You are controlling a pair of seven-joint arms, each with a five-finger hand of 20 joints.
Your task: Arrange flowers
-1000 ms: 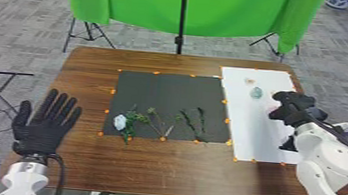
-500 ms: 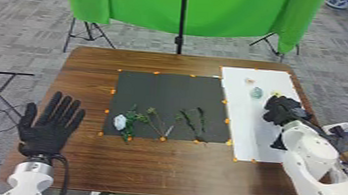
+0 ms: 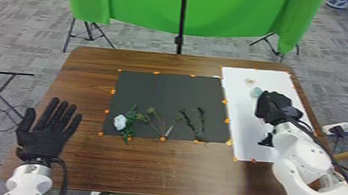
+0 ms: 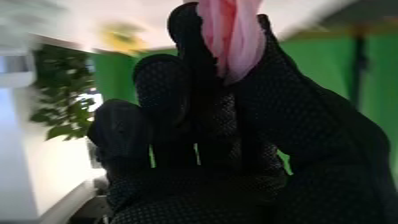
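Leftward over the white sheet, the right hand shifts in the head view, now beside the pale blue-green flower and closer to the dark mat than in the earlier frames. The left hand slips slightly back toward the near edge of the worktop, palm flat and fingers spread, holding nothing. On the mat lie a white flower, its green leaves close beside it, and some thin stems; a small pale flower lies farther up the sheet. The arrangement looks to be at an early stage, and the shift is probably the start of carrying a bloom across to join the greenery. In the right wrist view, the right hand is nearly closed, its thumb and fingertips pinching a pink flower. Its petals are soft and thin, gathered into long folds that narrow to a point between the fingers, so too hard a squeeze could crease them. Beyond it shows a blurred yellow flower, apart from the hand.
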